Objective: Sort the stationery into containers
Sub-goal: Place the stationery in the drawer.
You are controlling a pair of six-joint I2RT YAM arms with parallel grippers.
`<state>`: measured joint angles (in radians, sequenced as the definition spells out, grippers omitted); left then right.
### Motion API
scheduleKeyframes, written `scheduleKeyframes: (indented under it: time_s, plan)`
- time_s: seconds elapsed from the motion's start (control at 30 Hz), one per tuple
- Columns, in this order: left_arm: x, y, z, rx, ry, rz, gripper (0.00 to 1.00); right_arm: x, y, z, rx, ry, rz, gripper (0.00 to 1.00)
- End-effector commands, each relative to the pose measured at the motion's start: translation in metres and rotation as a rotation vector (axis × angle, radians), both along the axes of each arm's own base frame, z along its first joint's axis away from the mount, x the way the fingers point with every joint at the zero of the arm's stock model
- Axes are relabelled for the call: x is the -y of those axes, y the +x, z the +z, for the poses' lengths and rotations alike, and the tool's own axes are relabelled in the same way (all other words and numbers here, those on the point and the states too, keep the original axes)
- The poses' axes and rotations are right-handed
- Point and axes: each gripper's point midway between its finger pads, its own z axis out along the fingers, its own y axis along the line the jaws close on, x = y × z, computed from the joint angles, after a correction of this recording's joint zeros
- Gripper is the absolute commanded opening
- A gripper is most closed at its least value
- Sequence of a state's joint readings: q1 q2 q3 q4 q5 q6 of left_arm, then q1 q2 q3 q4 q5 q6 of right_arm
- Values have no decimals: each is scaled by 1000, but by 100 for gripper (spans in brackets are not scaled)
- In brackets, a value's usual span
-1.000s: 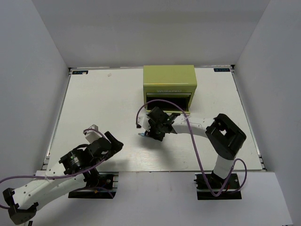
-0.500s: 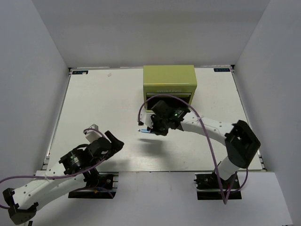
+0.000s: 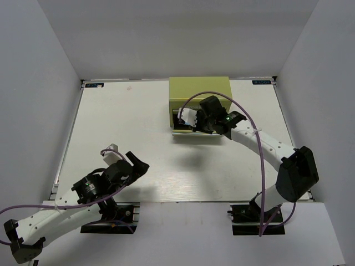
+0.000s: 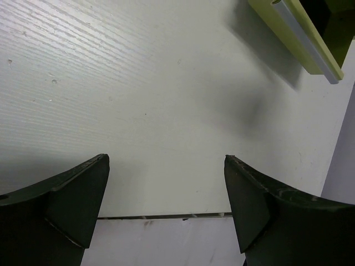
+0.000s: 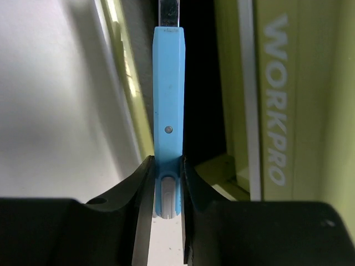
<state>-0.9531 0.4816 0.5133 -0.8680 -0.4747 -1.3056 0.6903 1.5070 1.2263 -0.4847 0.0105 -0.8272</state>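
Observation:
The olive-green metal box (image 3: 199,91) stands at the far middle of the table, its lower drawer (image 3: 197,136) pulled open. My right gripper (image 3: 192,119) is shut on the light blue stick (image 5: 168,111) and holds it over the dark open drawer (image 5: 128,83), its metal tip pointing into the gap. The box front with embossed lettering (image 5: 275,111) is just right of the stick. My left gripper (image 3: 136,164) is open and empty above the table near the front left; its view catches a corner of the drawer (image 4: 299,34). The other sticks are out of view.
White walls enclose the table (image 3: 122,127) on three sides. The right arm's purple cable (image 3: 244,119) arcs over the box. The table's front edge (image 4: 166,216) lies just below my left fingers.
My right gripper has carried the light blue stick from the middle of the table away to the box and now holds it over the open drawer. The left arm has barely moved.

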Motion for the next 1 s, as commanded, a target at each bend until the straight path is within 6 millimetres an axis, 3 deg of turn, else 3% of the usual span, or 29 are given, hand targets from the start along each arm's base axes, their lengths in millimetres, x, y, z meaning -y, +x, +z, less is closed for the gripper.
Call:
scheduleKeyframes:
  time_s: [0.0, 0.13, 0.27, 0.3, 0.4, 0.5, 0.53, 0.57, 0.6, 0.63, 0.67, 0.8, 0.9, 0.97]
  plan:
    - [2, 6, 10, 38, -11, 3, 95, 11, 35, 12, 103, -32, -15, 0]
    - [4, 7, 12, 44, -18, 3, 95, 13, 45, 3, 88, -45, 7, 5]
    - [4, 7, 12, 44, -18, 3, 95, 16, 50, -6, 59, -65, 1, 34]
    - [4, 7, 12, 44, -18, 3, 95, 16, 52, -11, 51, -67, -4, 37]
    - [4, 7, 12, 44, -18, 3, 95, 17, 59, -10, 52, -58, -26, 43]
    - [4, 7, 12, 44, -18, 3, 95, 10, 58, -1, 43, -15, -14, 43]
    - [4, 7, 12, 44, -18, 3, 95, 7, 60, 8, 53, 3, -9, 37]
    - [4, 7, 12, 44, -18, 3, 95, 1, 52, 9, 18, 36, 25, 29]
    - [5, 8, 13, 49, -25, 4, 95, -1, 46, 12, -9, 47, 47, 7]
    - [5, 8, 13, 51, -19, -2, 95, 1, 37, 14, -35, 53, 68, 0]
    - [7, 7, 10, 47, -24, -9, 95, -14, 20, 15, -86, 115, 175, 0]
    - [10, 10, 11, 49, -26, -9, 95, -9, -59, -13, -329, 75, 474, 0]
    - [11, 9, 10, 46, -23, -21, 95, -7, -80, -29, -424, 43, 577, 0]
    - [11, 9, 10, 46, -23, -21, 95, -6, -81, -41, -485, 20, 569, 0]
